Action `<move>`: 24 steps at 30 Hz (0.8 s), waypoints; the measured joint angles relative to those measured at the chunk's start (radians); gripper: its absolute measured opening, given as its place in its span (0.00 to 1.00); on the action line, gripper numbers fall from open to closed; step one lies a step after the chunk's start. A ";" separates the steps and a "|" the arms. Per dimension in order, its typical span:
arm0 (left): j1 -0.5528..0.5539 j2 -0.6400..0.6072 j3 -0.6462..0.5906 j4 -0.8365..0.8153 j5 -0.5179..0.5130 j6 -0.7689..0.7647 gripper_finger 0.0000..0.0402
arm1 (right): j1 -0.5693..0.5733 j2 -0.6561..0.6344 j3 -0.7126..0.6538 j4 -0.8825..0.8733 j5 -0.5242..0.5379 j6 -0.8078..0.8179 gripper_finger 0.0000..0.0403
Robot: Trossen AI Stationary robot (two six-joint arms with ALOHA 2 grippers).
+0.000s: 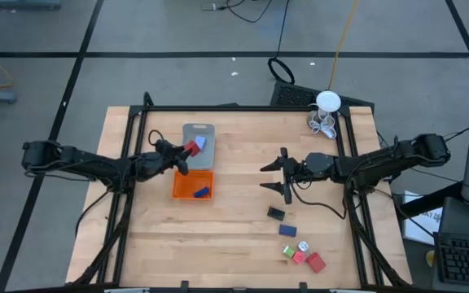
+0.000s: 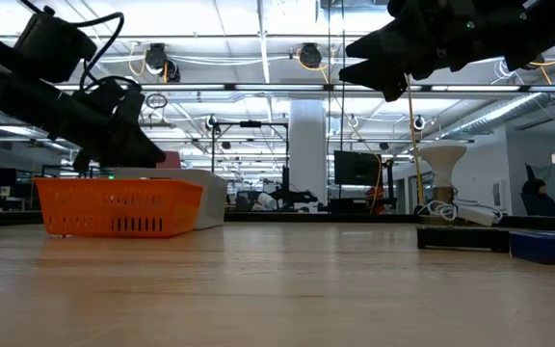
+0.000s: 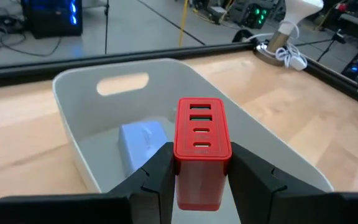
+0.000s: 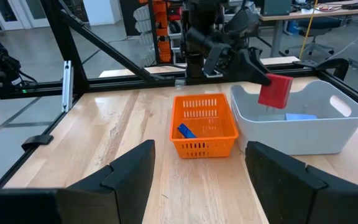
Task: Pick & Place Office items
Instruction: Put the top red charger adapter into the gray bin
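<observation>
Left gripper [image 3: 199, 171] has its jaws clamped on the red rectangular plastic block with four slots in its end face [image 3: 201, 149], held in the air over the grey plastic tray with a cut-out handle [image 3: 98, 93]. A pale blue blocky piece [image 3: 143, 140] already lies inside that tray. The orange slotted plastic basket [image 4: 204, 124] sits touching the grey tray and holds a dark blue piece [image 4: 186, 131].

Handling, my read: the red block looks like rigid moulded plastic, light, smooth-sided, not fragile. The jaws bear on its two broad flat faces near the lower half, which is the right hold: parallel faces, no taper to squeeze out of. Smooth plastic could slip if the grip is loose; it looks square in the jaws now, upright, not tilted.

Right gripper [image 1: 277, 174] hangs over the wooden counter [image 1: 234, 236] with jaws spread wide, empty, well apart from both trays.

Remaining pieces sit on the counter near the right arm: a black block [image 1: 276, 214], a blue block [image 1: 287, 230], and a cluster of green, white and red pieces [image 1: 304, 255]. All small, blocky, probably the same stiff plastic; take them across the flat sides.
</observation>
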 joint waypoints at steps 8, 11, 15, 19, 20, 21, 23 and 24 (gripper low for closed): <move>0.027 0.026 0.000 -0.008 0.071 -0.034 0.30 | 0.000 0.000 0.000 0.000 0.000 0.000 0.60; 0.035 0.040 0.000 -0.011 0.105 -0.050 0.30 | 0.000 0.000 0.000 -0.001 0.000 0.000 0.60; 0.046 0.063 0.000 -0.011 0.136 -0.064 0.30 | 0.000 0.000 0.000 -0.001 0.000 0.000 0.60; 0.053 0.079 0.000 -0.011 0.137 -0.079 0.30 | 0.000 0.000 0.000 -0.001 0.000 0.000 0.60; 0.055 0.082 0.000 -0.011 0.140 -0.080 0.30 | 0.000 0.000 0.000 -0.001 0.000 0.000 0.60; 0.057 0.084 0.000 -0.011 0.150 -0.081 0.30 | 0.000 0.000 0.000 -0.001 0.000 0.000 0.60; 0.058 0.085 0.000 -0.011 0.158 -0.084 0.31 | 0.000 0.000 0.000 -0.001 0.000 0.000 0.60; 0.058 0.085 0.000 -0.011 0.159 -0.084 0.32 | 0.000 0.000 0.000 -0.001 0.000 0.000 0.60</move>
